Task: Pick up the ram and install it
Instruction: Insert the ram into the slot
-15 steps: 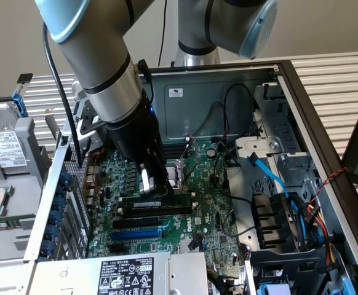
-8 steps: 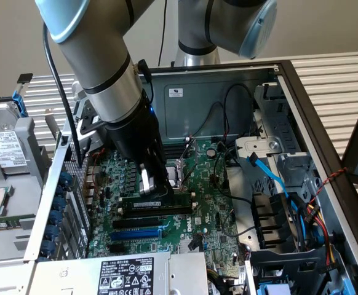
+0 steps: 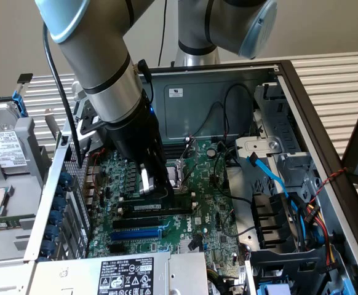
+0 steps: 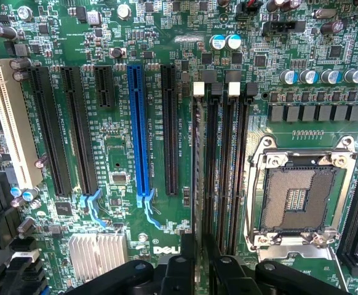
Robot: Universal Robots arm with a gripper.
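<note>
One ram (image 4: 195, 178) stick is seen edge-on in the wrist view, pinched between the fingers of the end effector (image 4: 196, 258) and standing upright over the memory slots (image 4: 223, 160) beside the CPU socket (image 4: 297, 196). Its lower edge appears to be lined up with the slot nearest the blue expansion slot (image 4: 138, 132), though whether it is already touching the slot floor cannot be told. In the exterior view the end effector (image 3: 157, 187) is lowered deep into the open computer case (image 3: 302, 92), just above the motherboard (image 3: 210, 215), with the stick itself largely visible beside the fingertips.

For the step to be done well, the stick should be kept parallel to the slot along its whole length, the notch matched to the slot key, and the white latches (image 4: 198, 88) at the slot end left open. Pressure is best applied straight down and evenly, since a tilted stick could bind or stress the board. The neighbouring capacitors (image 4: 225, 42) should be given clearance.
</note>
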